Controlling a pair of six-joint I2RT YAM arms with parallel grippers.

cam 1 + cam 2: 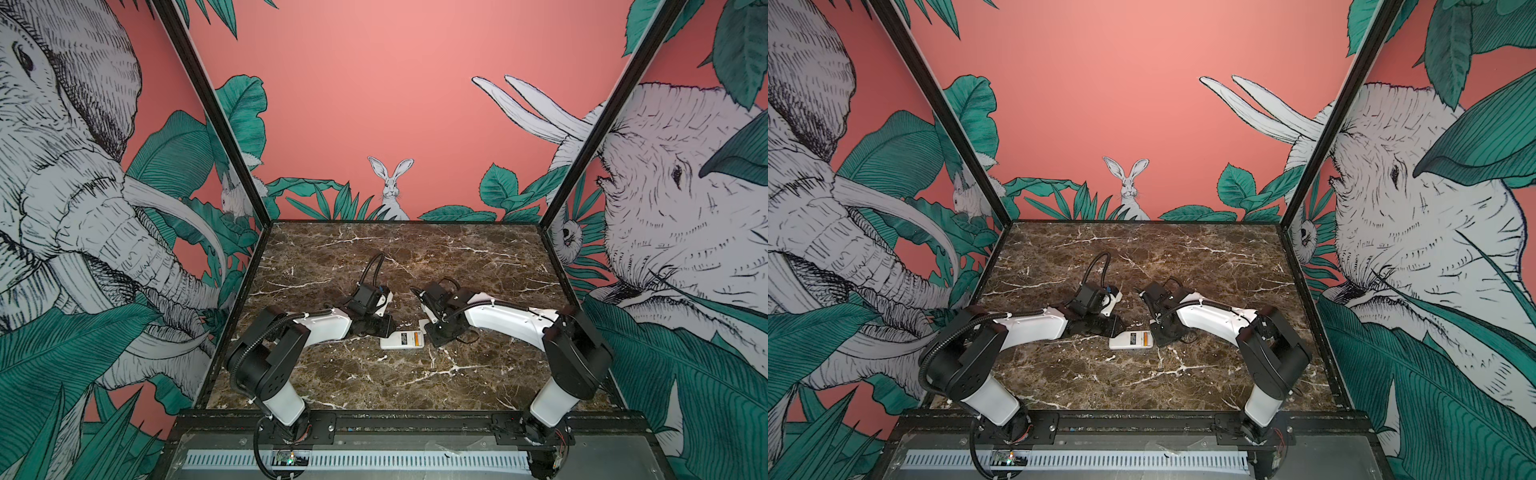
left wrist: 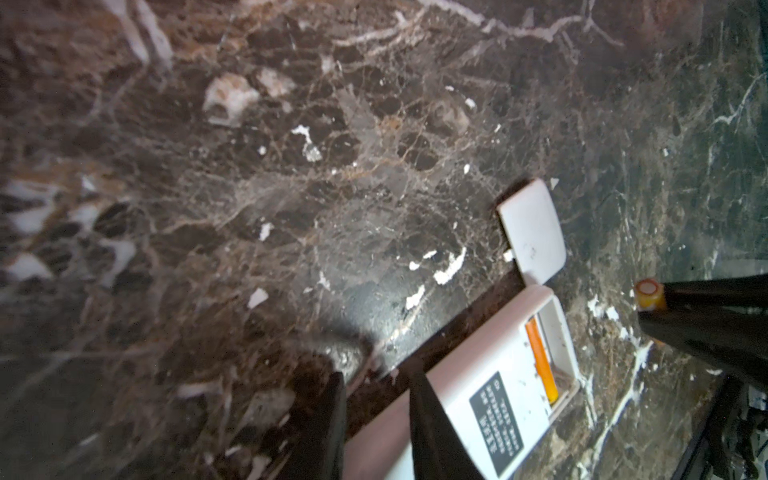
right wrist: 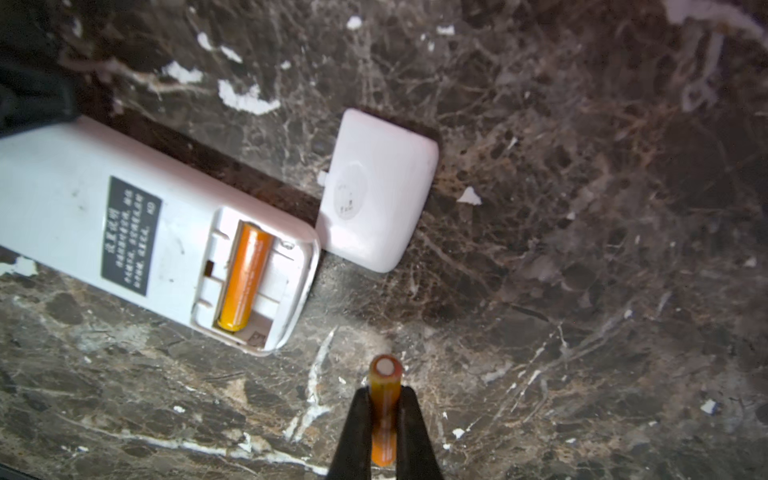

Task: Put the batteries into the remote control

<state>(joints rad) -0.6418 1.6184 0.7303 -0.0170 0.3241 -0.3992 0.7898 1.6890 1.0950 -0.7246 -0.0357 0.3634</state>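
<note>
The remote control (image 1: 402, 338) (image 1: 1131, 339) lies back up mid-table, dark label (image 3: 129, 237) showing and battery bay open. One orange battery (image 3: 245, 276) (image 2: 540, 357) lies in the bay; the slot beside it is empty. My right gripper (image 3: 386, 390) is shut on the other battery (image 3: 386, 399) (image 2: 649, 295), which pokes out past the fingertips just off the remote's bay end. My left gripper (image 2: 377, 372) (image 1: 384, 328) pinches the remote's long edge at the opposite end, one finger (image 2: 428, 415) over its back.
The loose white battery cover (image 3: 374, 191) (image 2: 532, 232) lies on the marble table (image 1: 374, 386), touching the remote's bay end. Both arms meet over the middle of the table, grippers close together. Black frame posts and printed walls bound the table's sides and back.
</note>
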